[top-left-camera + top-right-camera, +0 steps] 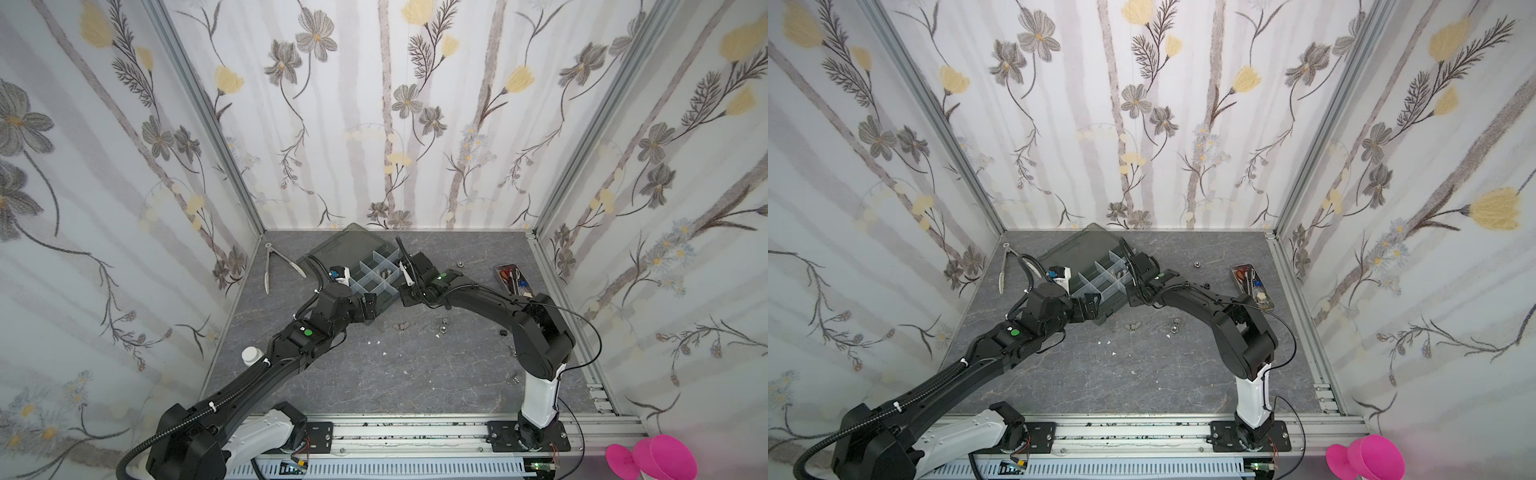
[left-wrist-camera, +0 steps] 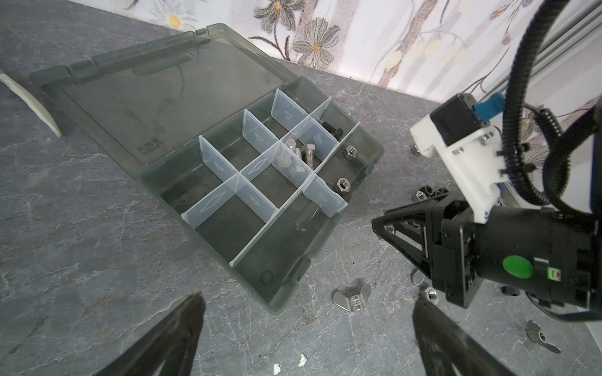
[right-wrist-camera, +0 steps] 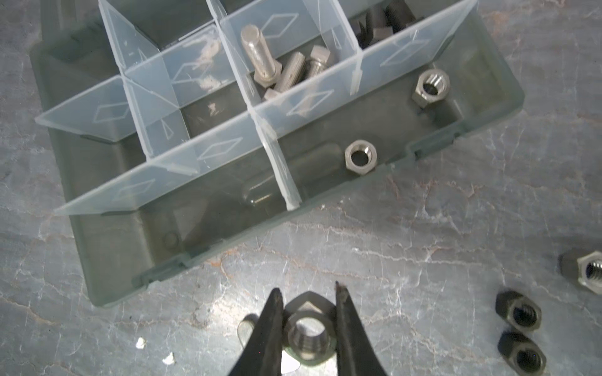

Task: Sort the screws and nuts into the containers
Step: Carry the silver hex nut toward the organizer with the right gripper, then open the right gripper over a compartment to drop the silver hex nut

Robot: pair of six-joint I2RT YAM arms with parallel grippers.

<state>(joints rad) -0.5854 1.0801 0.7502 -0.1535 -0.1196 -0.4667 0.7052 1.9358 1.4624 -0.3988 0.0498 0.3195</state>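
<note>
My right gripper (image 3: 308, 289) is shut on a silver nut (image 3: 309, 338), well above the table beside the box's long side. The dark grey box (image 1: 384, 301) lies open in both top views, with pale dividers. One compartment holds silver screws (image 3: 260, 55), and a black screw (image 2: 332, 130) lies in the one beside it. Two silver nuts (image 3: 360, 158) sit in the long edge compartment. My left gripper (image 2: 309, 298) hangs open and empty over bare table at the box's near corner. Black nuts (image 3: 518, 314) lie loose on the table.
A wing nut (image 2: 351, 298) and a silver nut (image 2: 431, 294) lie near the left gripper. Long tongs (image 1: 268, 266) rest at the back left. A narrow tray with red-handled tools (image 1: 513, 280) is at the right, and a white bottle (image 1: 251, 355) stands by the left arm.
</note>
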